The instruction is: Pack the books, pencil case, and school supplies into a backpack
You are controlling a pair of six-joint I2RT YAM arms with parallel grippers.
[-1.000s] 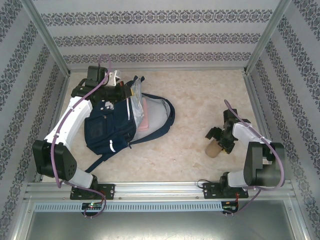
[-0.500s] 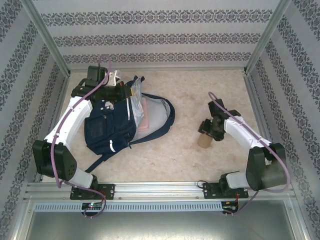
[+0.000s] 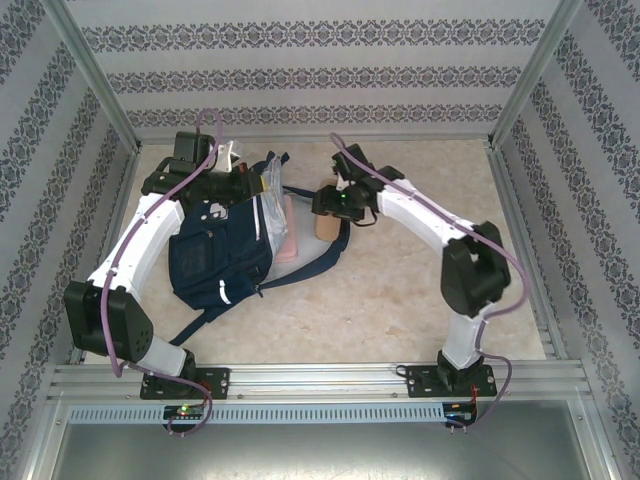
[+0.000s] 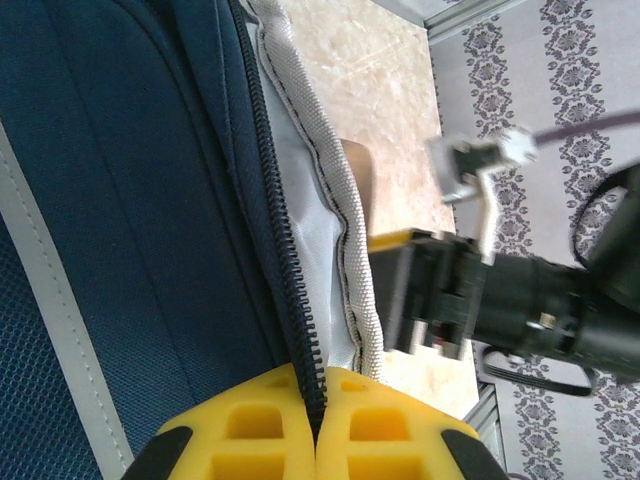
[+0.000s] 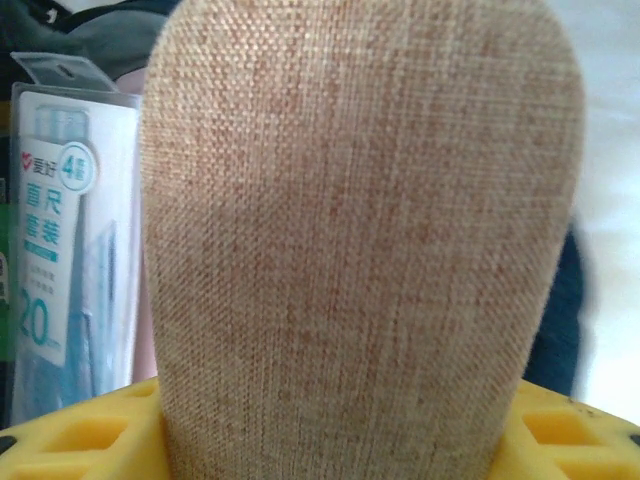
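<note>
Pinkish-tan woven-fabric pencil case point(image 3: 325, 223), oblong with a rounded end, pinched by the right gripper point(image 3: 336, 205) at the right rim of the open mouth of the navy blue fabric backpack point(image 3: 215, 255). The yellow fingers point(image 5: 75, 440) stand partly apart, one on each side of the case point(image 5: 360, 230), whose rounded end points away from the wrist. Behind the case, on its left, a clear pale blue-and-white plastic packet printed with "20" point(image 5: 55, 260) stands upright, its top poking out of the backpack's mouth point(image 3: 268, 183). The left gripper point(image 3: 245, 190) has its yellow fingertips point(image 4: 250, 430) pressed together on the zip edge of the backpack point(image 4: 130, 200), beside the grey lining. The backpack lies on the left half of the pale marbled table point(image 3: 410, 290).
</note>
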